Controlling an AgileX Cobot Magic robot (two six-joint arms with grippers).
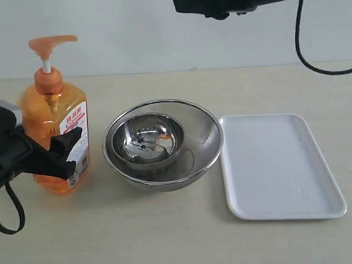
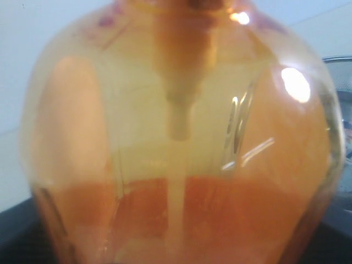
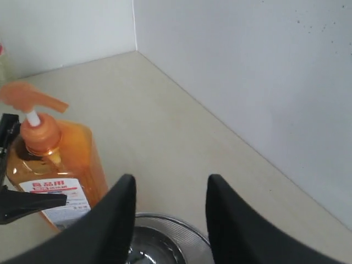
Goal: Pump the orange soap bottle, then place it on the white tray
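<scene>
Left hand (image 1: pixel 64 145) grips the tall translucent orange plastic soap bottle (image 1: pixel 49 108); right hand (image 3: pixel 171 181), open and empty, hangs high beside it. Pumping seems the step in hand: that hand must next press the orange pump head (image 1: pixel 50 43) down.

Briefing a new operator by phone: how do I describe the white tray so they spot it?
Start at the nested steel bowls mid-table. Just right of them in the exterior view lies the white tray. It alone is flat, rectangular and white; the bowls are round and shiny.
</scene>
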